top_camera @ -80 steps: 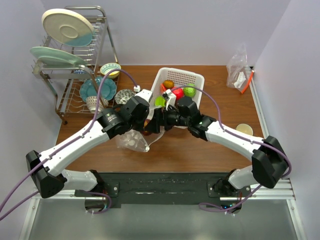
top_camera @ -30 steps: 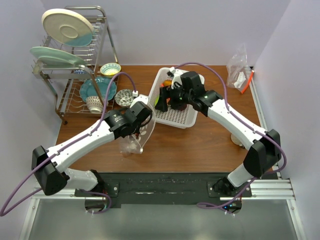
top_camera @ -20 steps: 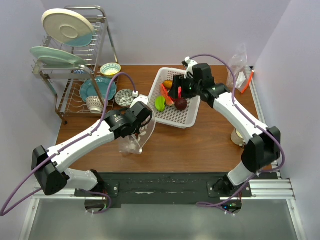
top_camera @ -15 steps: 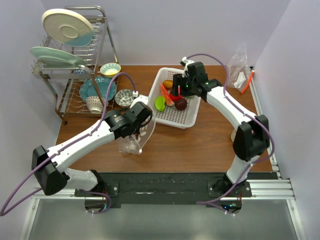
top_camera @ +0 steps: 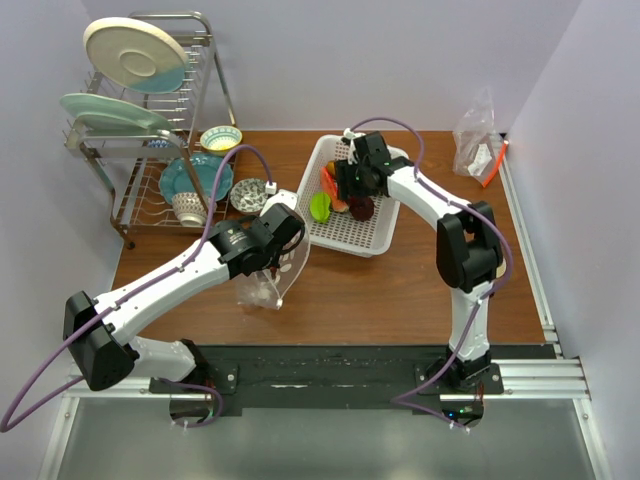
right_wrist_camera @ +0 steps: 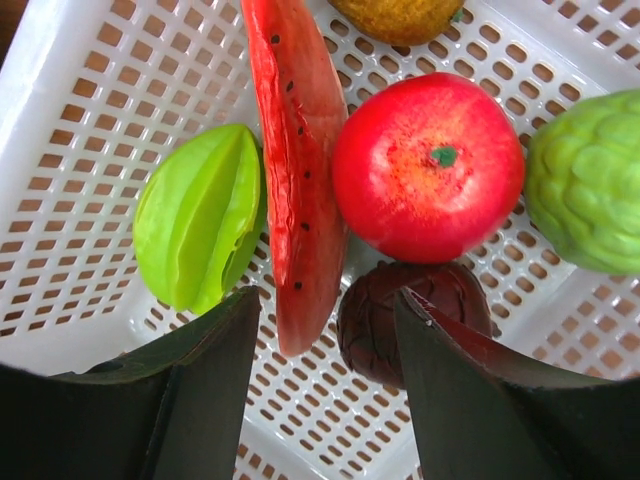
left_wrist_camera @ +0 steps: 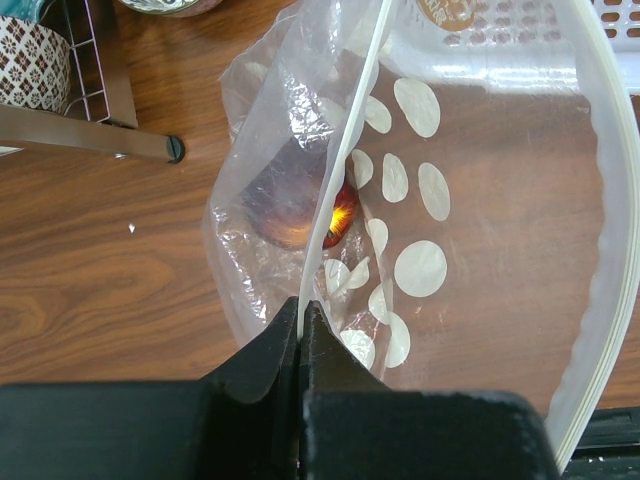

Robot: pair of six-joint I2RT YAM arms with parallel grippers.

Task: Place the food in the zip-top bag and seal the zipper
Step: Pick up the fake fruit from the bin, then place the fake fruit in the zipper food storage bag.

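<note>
The clear zip-top bag (top_camera: 262, 290) with white dots hangs in front of the left arm, its mouth held open. My left gripper (left_wrist_camera: 301, 306) is shut on the pale zipper (left_wrist_camera: 352, 130), and a dark purple and orange piece (left_wrist_camera: 290, 205) lies inside the bag. The left gripper (top_camera: 274, 264) sits left of the white basket (top_camera: 345, 243). My right gripper (right_wrist_camera: 328, 300) is open low over the basket (right_wrist_camera: 80, 100), its fingers either side of a red slice (right_wrist_camera: 300, 150) and a dark purple fruit (right_wrist_camera: 415, 320). A red apple (right_wrist_camera: 428, 165), a green starfruit (right_wrist_camera: 200, 215) and a bumpy green fruit (right_wrist_camera: 585, 180) lie around them.
A wire dish rack (top_camera: 140, 110) with plates stands at the back left, with bowls (top_camera: 195, 180) beside it. Another clear bag with a red-orange strip (top_camera: 478, 140) rests in the back right corner. Walls close the table at the back and right.
My right arm left the bag, swung to the basket and came down over the fruit, its jaws narrowing. The left gripper kept its hold on the bag and hardly moved.
</note>
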